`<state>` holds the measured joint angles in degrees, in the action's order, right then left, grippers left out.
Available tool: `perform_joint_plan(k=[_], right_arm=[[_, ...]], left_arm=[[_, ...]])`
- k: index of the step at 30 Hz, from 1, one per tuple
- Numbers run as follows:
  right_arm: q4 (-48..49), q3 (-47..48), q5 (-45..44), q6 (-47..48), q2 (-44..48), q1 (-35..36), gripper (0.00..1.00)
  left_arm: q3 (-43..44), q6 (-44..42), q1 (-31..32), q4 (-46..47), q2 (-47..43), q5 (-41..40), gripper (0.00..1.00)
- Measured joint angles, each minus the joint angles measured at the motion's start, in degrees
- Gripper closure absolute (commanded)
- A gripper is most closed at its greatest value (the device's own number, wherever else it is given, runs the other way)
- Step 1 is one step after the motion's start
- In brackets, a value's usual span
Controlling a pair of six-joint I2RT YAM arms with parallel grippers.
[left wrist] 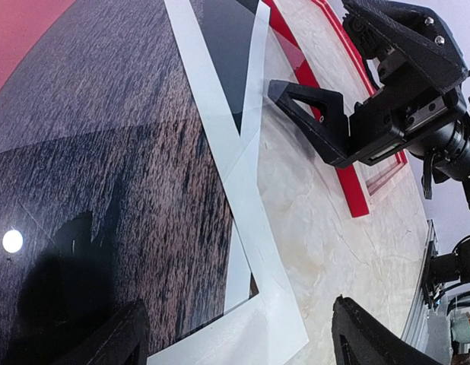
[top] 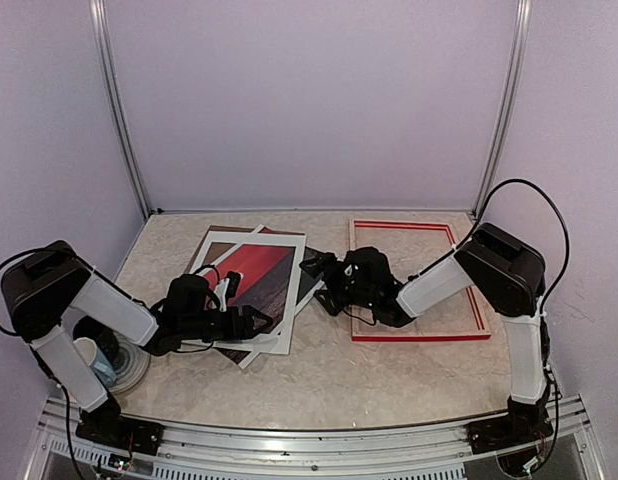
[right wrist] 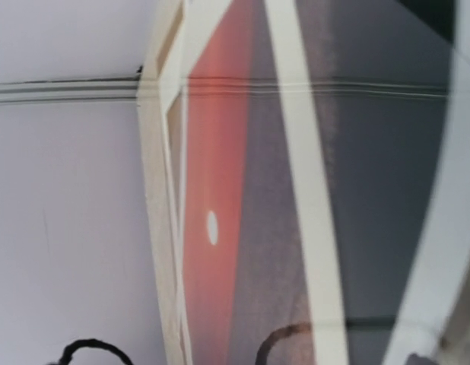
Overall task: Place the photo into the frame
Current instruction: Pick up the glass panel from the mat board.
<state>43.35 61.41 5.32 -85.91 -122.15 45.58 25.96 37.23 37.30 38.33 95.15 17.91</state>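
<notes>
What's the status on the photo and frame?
Left gripper open over photo edge. Right gripper beside photo, open. Frame lies empty, right arm over it.

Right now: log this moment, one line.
photo outside frame | frame empty | left gripper open at photo corner | right gripper at photo edge

Shows the photo [right wrist: 250, 251] close up and blurred, red sky with a small white light reflection beside dark sea, a white border strip [right wrist: 307, 228] crossing it, lilac wall [right wrist: 68, 228] beyond its pale edge.
</notes>
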Motion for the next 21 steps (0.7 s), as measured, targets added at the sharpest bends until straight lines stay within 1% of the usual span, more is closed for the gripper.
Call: perform_joint_plan(k=[8, 13, 15, 18, 21], right_arm=[[2.27, 0.00, -0.07, 2.34, 0.00, 0.00, 0.09], [1.88, 1.90, 0.04, 2.78, -0.68, 0.02, 0.17], [1.97, 2.91, 0.20, 2.89, -1.60, 0.04, 0.19], [1.22, 5.07, 0.44, 3.54, -3.54, 0.07, 0.19], [-1.49, 7.82, 0.42, 4.15, -5.29, 0.26, 0.19]], left_arm=[[0.00, 0.02, -0.11, 1.64, 0.96, 1.16, 0.19], [0.00, 0.07, -0.15, 1.79, 1.03, 1.42, 0.19], [0.00, 0.07, -0.15, 1.81, 1.03, 1.53, 0.18], [0.00, 0.11, -0.15, 1.84, 1.03, 1.77, 0.18], [-0.04, 0.35, -0.15, 1.84, 1.05, 2.47, 0.19]])
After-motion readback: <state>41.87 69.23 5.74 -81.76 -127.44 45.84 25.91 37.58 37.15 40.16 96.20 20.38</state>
